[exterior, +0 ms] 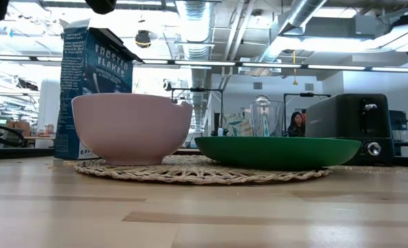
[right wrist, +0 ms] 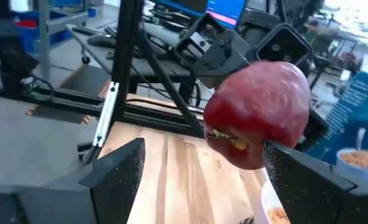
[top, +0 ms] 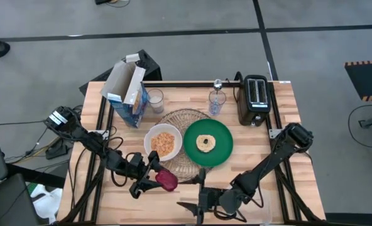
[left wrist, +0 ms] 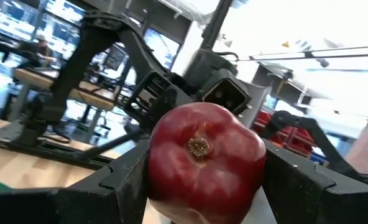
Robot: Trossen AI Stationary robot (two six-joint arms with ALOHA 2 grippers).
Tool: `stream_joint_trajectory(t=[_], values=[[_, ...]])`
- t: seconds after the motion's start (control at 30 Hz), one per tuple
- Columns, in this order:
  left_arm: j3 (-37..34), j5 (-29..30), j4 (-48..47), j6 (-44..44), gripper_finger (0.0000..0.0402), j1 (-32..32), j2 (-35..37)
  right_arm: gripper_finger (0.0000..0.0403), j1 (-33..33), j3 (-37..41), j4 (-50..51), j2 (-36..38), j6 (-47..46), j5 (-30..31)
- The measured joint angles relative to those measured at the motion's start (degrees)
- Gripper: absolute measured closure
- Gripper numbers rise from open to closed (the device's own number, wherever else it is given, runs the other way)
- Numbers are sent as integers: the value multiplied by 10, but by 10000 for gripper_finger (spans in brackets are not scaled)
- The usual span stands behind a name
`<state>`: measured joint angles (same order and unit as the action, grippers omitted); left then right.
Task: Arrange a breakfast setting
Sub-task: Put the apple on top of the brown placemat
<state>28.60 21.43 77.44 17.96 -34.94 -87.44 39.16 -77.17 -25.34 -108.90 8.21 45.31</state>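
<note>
Apple [top: 168,180]: near the tabletop's [top: 286,113] front edge, just beside the wicker mat [top: 185,164]; blossom end toward the left wrist camera.
Left tool [top: 156,176]: closed on the apple, fingers at both sides.
Right tool [top: 194,206]: fingers spread, holding nothing, near the front edge.

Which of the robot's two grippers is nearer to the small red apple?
Left. The left gripper is shut on the small red apple, holding it beside the round woven wicker mat. The right gripper hangs open a little farther off, toward the table's near edge.
</note>
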Motion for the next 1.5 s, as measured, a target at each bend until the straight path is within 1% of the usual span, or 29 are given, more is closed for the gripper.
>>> stream_joint_trajectory(t=[0.13,0.33,0.4,0.47,0.57,0.67,0.73,0.8,0.87,1.0,1.13,1.33,1.5], values=[[0,2,2,2,161,1,0,50,-4,0,-1,0,7,2],[0,5,2,3,160,0,0,51,-13,0,-10,0,-45,-2],[0,5,2,3,160,0,0,51,-16,-2,-8,0,-36,1],[0,9,7,3,160,1,1,50,-16,-11,-6,-1,-18,20],[0,18,10,3,160,1,2,39,-17,-15,-6,-1,3,31],[0,28,9,3,160,1,2,15,-17,-19,-3,-2,21,66],[1,42,10,3,160,2,2,7,-17,-20,-4,-2,35,94],[1,55,10,3,160,2,2,9,-19,-20,-4,-2,48,113],[1,56,-3,3,160,3,0,12,-24,-22,-9,-2,59,146],[0,77,-5,8,159,8,-1,7,-30,-24,-15,-1,53,188],[0,80,-5,10,159,6,-1,4,-29,-23,-10,-1,7,178],[0,70,14,24,159,16,-1,6,-43,-22,4,-1,-4,106],[0,71,31,27,159,16,-1,6,-58,-22,1,-1,-18,102]])
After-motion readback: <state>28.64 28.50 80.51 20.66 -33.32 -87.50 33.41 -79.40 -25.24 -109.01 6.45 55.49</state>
